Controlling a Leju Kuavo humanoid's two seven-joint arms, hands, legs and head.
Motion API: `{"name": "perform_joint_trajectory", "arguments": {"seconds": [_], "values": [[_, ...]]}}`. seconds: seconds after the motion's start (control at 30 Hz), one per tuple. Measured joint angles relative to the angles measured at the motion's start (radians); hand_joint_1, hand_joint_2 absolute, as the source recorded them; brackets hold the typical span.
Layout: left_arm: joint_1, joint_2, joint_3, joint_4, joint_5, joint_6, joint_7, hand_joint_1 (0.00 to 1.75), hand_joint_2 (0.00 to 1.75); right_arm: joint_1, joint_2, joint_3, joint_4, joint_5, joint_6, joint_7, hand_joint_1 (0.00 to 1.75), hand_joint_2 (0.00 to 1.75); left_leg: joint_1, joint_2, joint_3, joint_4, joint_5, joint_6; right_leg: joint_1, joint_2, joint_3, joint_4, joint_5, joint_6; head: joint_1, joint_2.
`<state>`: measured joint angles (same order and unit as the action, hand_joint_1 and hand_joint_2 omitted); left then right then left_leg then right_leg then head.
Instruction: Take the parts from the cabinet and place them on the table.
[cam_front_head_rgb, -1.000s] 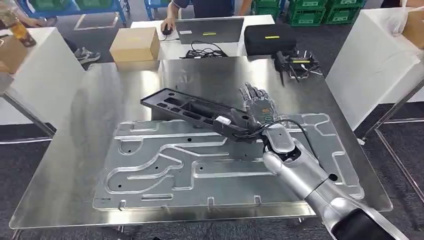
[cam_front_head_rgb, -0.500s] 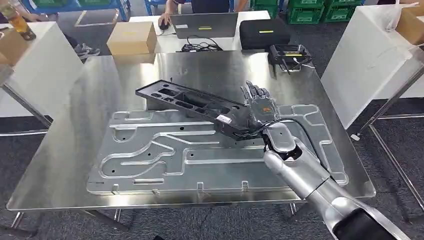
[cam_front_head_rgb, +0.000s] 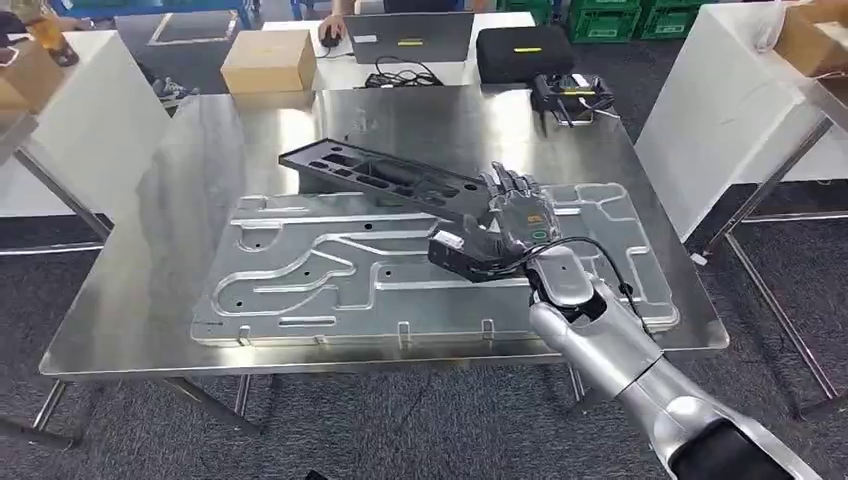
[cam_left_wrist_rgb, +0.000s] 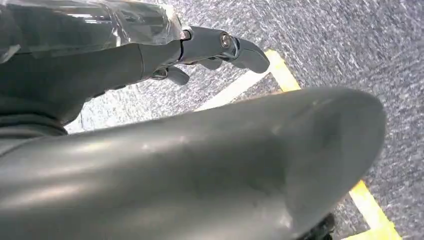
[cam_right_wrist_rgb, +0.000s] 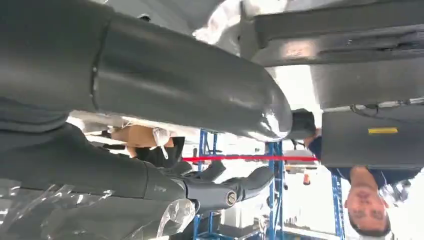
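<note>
The robot's right hand (cam_front_head_rgb: 510, 225), dark-fingered at the end of a silver arm, grips a small black block beside the near end of a long black moulded plastic part (cam_front_head_rgb: 400, 190) with recessed pockets — fingers raised behind, thumb side against the block, which carries a small white label. The part slants away from the hand toward the far left, its far end resting on the steel, its length crossing the upper edge of a large flat silver metal panel (cam_front_head_rgb: 330, 290) pressed with raised ribs and curved channels. That panel lies on a shiny stainless-steel table (cam_front_head_rgb: 150, 260) and covers most of its near half.

The left hand (cam_left_wrist_rgb: 150, 55) hangs by the robot's side over grey carpet marked with yellow tape, its fingers loosely apart and holding nothing.

Beyond the table's far edge stand a brown cardboard box (cam_front_head_rgb: 268, 60), a grey laptop (cam_front_head_rgb: 410, 35) with a person's hand on a mouse beside it, a black zip case (cam_front_head_rgb: 524, 53) and a small black device (cam_front_head_rgb: 568, 92) with cables. White partitions flank both sides.
</note>
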<state>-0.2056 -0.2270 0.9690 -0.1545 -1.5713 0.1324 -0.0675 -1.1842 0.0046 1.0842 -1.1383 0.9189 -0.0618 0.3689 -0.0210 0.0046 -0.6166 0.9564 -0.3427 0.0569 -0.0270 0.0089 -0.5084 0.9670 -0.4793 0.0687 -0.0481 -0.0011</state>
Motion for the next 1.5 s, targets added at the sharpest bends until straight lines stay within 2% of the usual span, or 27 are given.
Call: {"name": "perform_joint_trajectory", "arguments": {"seconds": [0.07,0.1,0.2,0.23,0.27,0.33,0.4,0.43,0.47,0.57,0.6,0.67,0.73,0.77,0.8,0.83,0.9,0.97,1.1,1.13,1.2,1.27,1.33,1.4,1.43,1.47,1.5], "values": [[0.003,0.0,0.0,0.0,0.0,0.0,0.0,0.0,0.0,0.001,-0.001,0.0,-0.002,0.0,0.0,0.003,0.0,0.0,0.003,-0.001,-0.009,-0.002,0.016,-0.012,0.005,-0.003,-0.013,0.001,0.014,-0.022,0.0,0.0],[0.004,0.001,0.0,0.0,0.0,0.0,0.0,0.0,0.0,-0.002,-0.002,0.0,-0.002,0.0,0.0,0.003,0.0,0.0,0.01,-0.002,-0.02,0.01,-0.004,-0.019,0.002,-0.008,-0.023,0.0,0.026,-0.038,0.0,0.0],[0.003,0.001,-0.004,0.0,0.0,0.0,0.0,0.0,0.0,-0.002,-0.002,0.0,-0.005,0.0,0.0,0.006,0.0,0.0,0.018,-0.002,-0.085,0.204,-0.171,-0.039,0.0,-0.007,-0.06,0.0,0.055,-0.055,0.0,0.0],[0.003,0.001,-0.005,0.0,0.0,0.0,0.0,0.0,0.0,-0.002,-0.002,0.0,-0.006,0.0,0.0,0.006,0.0,0.0,0.021,-0.002,-0.105,0.279,-0.206,-0.044,0.0,-0.007,-0.072,0.0,0.064,-0.056,0.0,0.0],[0.003,0.001,-0.005,0.0,0.0,0.0,0.0,0.0,0.0,-0.001,-0.002,0.0,-0.006,0.0,0.0,0.006,0.0,0.0,0.024,-0.002,-0.111,0.333,-0.214,-0.046,0.0,-0.007,-0.087,0.001,0.075,-0.055,0.0,0.0],[0.003,0.001,-0.005,0.0,0.0,0.0,0.0,0.0,0.0,-0.001,-0.002,0.0,-0.007,0.001,0.0,0.007,0.0,0.0,0.027,-0.002,-0.06,0.298,-0.156,-0.046,0.0,-0.007,-0.113,0.001,0.096,-0.051,0.0,0.0],[0.0,0.001,-0.005,0.0,0.0,0.001,0.0,0.0,0.0,-0.002,-0.002,0.0,-0.011,0.002,-0.001,0.008,0.0,0.0,0.025,-0.002,0.057,0.134,-0.106,-0.033,0.001,-0.006,-0.132,0.001,0.114,-0.045,0.0,0.0],[-0.003,0.002,-0.006,0.0,0.0,0.002,0.0,0.0,0.0,-0.003,-0.002,-0.001,-0.014,0.002,-0.001,0.008,0.0,0.0,0.02,-0.002,0.122,0.046,-0.123,-0.021,-0.001,-0.007,-0.136,0.002,0.121,-0.041,0.0,0.0],[-0.005,0.003,-0.006,0.0,0.0,0.002,0.0,0.0,0.0,-0.005,-0.003,-0.003,-0.016,0.003,-0.001,0.009,0.0,0.0,0.013,-0.002,0.159,-0.027,-0.143,-0.016,0.004,-0.008,-0.14,0.002,0.127,-0.034,0.0,0.0],[-0.003,0.003,-0.006,0.0,0.0,0.003,0.001,0.0,0.0,-0.005,-0.003,-0.004,-0.02,0.003,-0.001,0.009,0.0,0.0,0.005,-0.005,0.138,-0.017,-0.121,-0.009,-0.004,-0.012,-0.14,-0.013,0.159,-0.012,0.0,0.0],[-0.002,0.003,-0.006,0.0,0.0,0.002,0.001,0.0,0.0,-0.004,-0.008,-0.005,-0.02,0.003,-0.002,0.01,0.0,0.0,0.021,-0.003,0.131,-0.031,-0.1,0.002,-0.003,-0.011,-0.147,-0.012,0.155,-0.006,0.0,0.0],[-0.005,0.002,-0.007,0.0,0.0,0.002,0.002,0.0,0.0,-0.005,-0.011,-0.005,-0.021,0.003,-0.002,0.011,0.0,0.0,0.017,-0.001,0.108,-0.032,-0.077,0.016,-0.003,-0.009,-0.177,0.07,0.045,-0.003,0.0,0.0],[-0.003,0.002,-0.007,0.0,0.0,0.002,0.002,0.0,0.0,-0.001,-0.014,-0.006,-0.021,0.003,-0.003,0.011,0.0,0.0,0.015,0.0,0.081,-0.031,-0.053,0.018,-0.003,-0.009,-0.217,0.238,-0.066,0.003,0.0,0.0],[-0.002,0.002,-0.007,0.0,0.0,0.002,0.002,0.0,0.0,0.002,-0.016,-0.006,-0.021,0.003,-0.003,0.012,0.0,0.0,0.015,0.0,0.066,-0.029,-0.041,0.018,-0.003,-0.009,-0.228,0.304,-0.078,0.007,0.0,0.0],[-0.001,0.002,-0.007,0.0,0.0,0.002,0.002,0.0,0.0,0.004,-0.017,-0.006,-0.021,0.003,-0.003,0.012,0.0,0.0,0.015,0.001,0.052,-0.029,-0.031,0.017,-0.003,-0.009,-0.222,0.33,-0.058,0.009,0.0,0.0],[-0.001,0.002,-0.007,0.0,0.0,0.002,0.003,0.0,0.0,0.005,-0.018,-0.006,-0.021,0.003,-0.003,0.012,0.0,0.0,0.016,0.001,0.038,-0.028,-0.02,0.015,-0.004,-0.009,-0.197,0.315,-0.024,0.011,0.0,0.0],[-0.002,0.002,-0.007,0.0,0.0,0.002,0.003,0.0,0.0,0.005,-0.019,-0.006,-0.027,0.003,-0.003,0.012,0.0,0.0,0.019,0.001,0.012,-0.021,-0.002,0.005,-0.007,-0.01,-0.085,0.172,0.034,0.014,0.0,0.0],[-0.003,0.003,-0.007,0.0,0.0,0.002,0.004,0.0,0.0,0.003,-0.019,-0.008,-0.036,0.003,-0.004,0.014,0.0,0.0,0.012,0.0,-0.01,-0.001,0.005,-0.005,-0.001,-0.007,0.028,0.003,-0.009,0.009,0.0,0.0],[0.005,0.003,-0.007,0.0,0.013,0.005,0.004,0.0,0.0,0.034,-0.032,-0.01,-0.054,-0.006,-0.006,0.019,0.0,0.0,0.019,0.0,-0.026,-0.005,0.037,-0.03,0.0,-0.012,0.003,-0.002,0.008,-0.036,0.0,0.0],[0.007,0.003,-0.007,0.0,0.016,0.006,0.004,0.0,0.0,0.049,-0.035,-0.01,-0.062,-0.012,-0.011,0.02,0.0,0.0,0.023,0.0,-0.035,0.011,0.005,-0.035,0.0,-0.013,-0.007,-0.002,0.018,-0.043,0.0,0.0],[0.012,0.003,-0.007,0.0,0.022,0.01,0.001,0.0,0.0,0.101,-0.047,-0.017,-0.082,-0.038,-0.035,0.018,0.0,0.0,0.026,-0.001,-0.078,0.154,-0.131,-0.046,0.0,-0.013,-0.035,-0.002,0.041,-0.054,0.0,0.0],[0.016,0.003,-0.007,0.0,0.033,0.015,-0.001,0.0,0.0,0.172,-0.06,-0.024,-0.099,-0.055,-0.059,0.013,0.0,0.0,0.027,-0.001,-0.108,0.304,-0.202,-0.051,0.003,-0.013,-0.063,-0.001,0.063,-0.055,0.0,0.0],[0.022,0.005,-0.006,0.0,0.036,0.018,-0.001,0.0,0.0,0.241,-0.072,-0.024,-0.112,-0.055,-0.071,0.01,0.0,0.0,0.026,-0.001,-0.079,0.325,-0.164,-0.046,0.006,-0.013,-0.093,0.0,0.085,-0.054,0.0,0.0],[0.021,0.006,-0.005,0.0,0.036,0.019,-0.001,0.0,0.0,0.275,-0.081,-0.024,-0.126,-0.054,-0.075,0.009,0.0,0.0,0.021,-0.001,0.015,0.203,-0.101,-0.032,0.008,-0.012,-0.119,0.0,0.107,-0.05,0.0,0.0],[0.019,0.007,-0.005,0.0,0.036,0.019,-0.002,0.0,0.0,0.279,-0.084,-0.025,-0.133,-0.054,-0.075,0.008,0.0,0.0,0.015,-0.002,0.086,0.105,-0.102,-0.018,0.008,-0.01,-0.129,0.0,0.119,-0.048,0.0,0.0],[0.017,0.01,-0.005,0.0,0.036,0.02,-0.002,0.0,0.0,0.28,-0.086,-0.027,-0.143,-0.054,-0.077,0.008,0.0,0.0,0.009,-0.001,0.155,0.003,-0.139,-0.004,0.012,-0.009,-0.137,0.001,0.127,-0.042,0.0,0.0],[0.016,0.01,-0.005,0.0,0.036,0.02,-0.002,0.0,0.0,0.282,-0.09,-0.032,-0.148,-0.054,-0.079,0.008,0.0,0.0,0.007,-0.002,0.16,-0.019,-0.141,-0.01,0.009,-0.01,-0.136,-0.004,0.138,-0.036,0.0,0.0]]}}
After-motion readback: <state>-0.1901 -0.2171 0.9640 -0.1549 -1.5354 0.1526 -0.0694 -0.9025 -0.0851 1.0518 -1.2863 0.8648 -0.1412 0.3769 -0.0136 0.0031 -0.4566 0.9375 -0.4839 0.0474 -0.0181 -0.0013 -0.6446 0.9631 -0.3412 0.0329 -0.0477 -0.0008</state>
